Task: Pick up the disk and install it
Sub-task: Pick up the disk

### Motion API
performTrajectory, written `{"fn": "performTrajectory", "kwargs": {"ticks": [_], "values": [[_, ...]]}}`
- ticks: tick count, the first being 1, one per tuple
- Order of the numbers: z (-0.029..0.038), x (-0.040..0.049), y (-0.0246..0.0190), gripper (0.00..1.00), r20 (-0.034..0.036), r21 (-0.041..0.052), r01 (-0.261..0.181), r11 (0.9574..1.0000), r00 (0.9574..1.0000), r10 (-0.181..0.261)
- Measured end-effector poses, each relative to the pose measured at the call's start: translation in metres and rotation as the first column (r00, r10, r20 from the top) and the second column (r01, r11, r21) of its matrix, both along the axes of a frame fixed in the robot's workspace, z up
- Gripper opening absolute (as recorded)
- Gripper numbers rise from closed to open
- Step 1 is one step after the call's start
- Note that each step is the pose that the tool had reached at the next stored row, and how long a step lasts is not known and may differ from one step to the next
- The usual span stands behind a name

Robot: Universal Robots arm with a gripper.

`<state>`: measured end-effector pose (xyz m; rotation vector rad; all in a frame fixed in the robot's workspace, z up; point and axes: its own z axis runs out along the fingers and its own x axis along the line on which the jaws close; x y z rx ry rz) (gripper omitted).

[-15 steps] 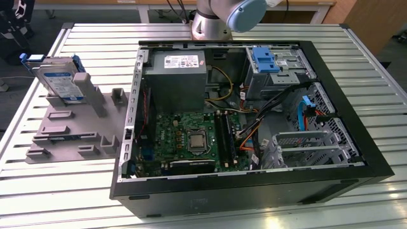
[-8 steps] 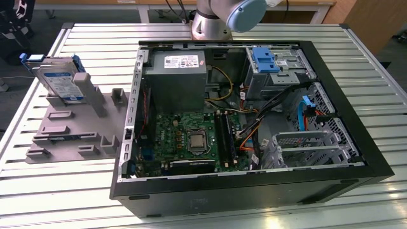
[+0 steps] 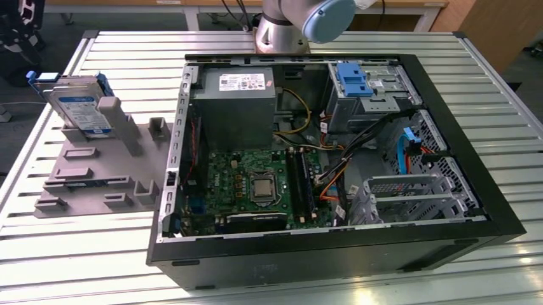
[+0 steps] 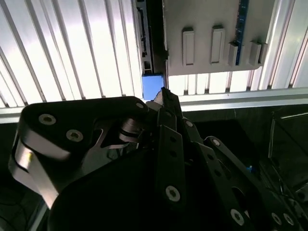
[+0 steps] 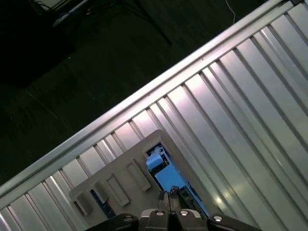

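Largest first: we log a slatted metal desk (image 3: 102, 254) carrying an open black computer case (image 3: 339, 254) laid on its side. In the exterior view the arm (image 3: 293, 25) stands at the desk's far edge, behind the case. In both wrist views the gripper (image 4: 165, 94) (image 5: 168, 198) hangs above the desk and points down at a grey fixture tray (image 3: 93, 171). This tray sits just beside the case on the exterior view's left. Inside the case we record a grey power supply (image 3: 233, 108), a green motherboard (image 3: 250, 184), dark cables (image 3: 373, 127) running across toward the drive bays, and a blue bracket (image 3: 355, 79) in the upper bay. The disk (image 3: 81, 108) stands upright at the tray's far corner, outside the case, with a grey post (image 3: 119, 124) leaning across its front. The fingers (image 4: 168, 130) are clenched together on nothing. Their tips are near the disk's blue frame, but we cannot tell whether they touch it.
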<state>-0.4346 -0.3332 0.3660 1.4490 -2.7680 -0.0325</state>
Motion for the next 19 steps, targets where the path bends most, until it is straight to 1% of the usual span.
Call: {"fn": "performTrajectory", "kwargs": {"ticks": [2,5,8,11,12,13,15,17,19], "values": [[0.0,0.0,0.0,0.11,0.0006,0.0,-0.029,0.9996,0.9996,0.029],[-0.0001,0.0,0.0,0.11,0.0007,0.001,-0.073,0.9974,0.9974,0.073],[-0.0003,0.0,0.0001,0.11,0.0011,0.0028,-0.117,0.9931,0.9931,0.117],[-0.0007,0.0001,0.0,0.11,0.0045,0.0026,-0.147,0.9892,0.9892,0.147],[-0.0007,0.0001,-0.0001,0.11,0.0051,0.0027,-0.159,0.9873,0.9873,0.159],[-0.0008,0.0,0.0,0.11,0.0054,0.0029,-0.173,0.985,0.985,0.173],[-0.0009,0.0,0.0,0.11,0.0055,0.0033,-0.206,0.9786,0.9786,0.206],[-0.001,0.0,0.0,0.11,0.0056,0.0035,-0.239,0.9709,0.9709,0.239],[-0.0012,0.0,0.0,0.11,0.0057,0.0038,-0.273,0.9619,0.9619,0.273]]}}
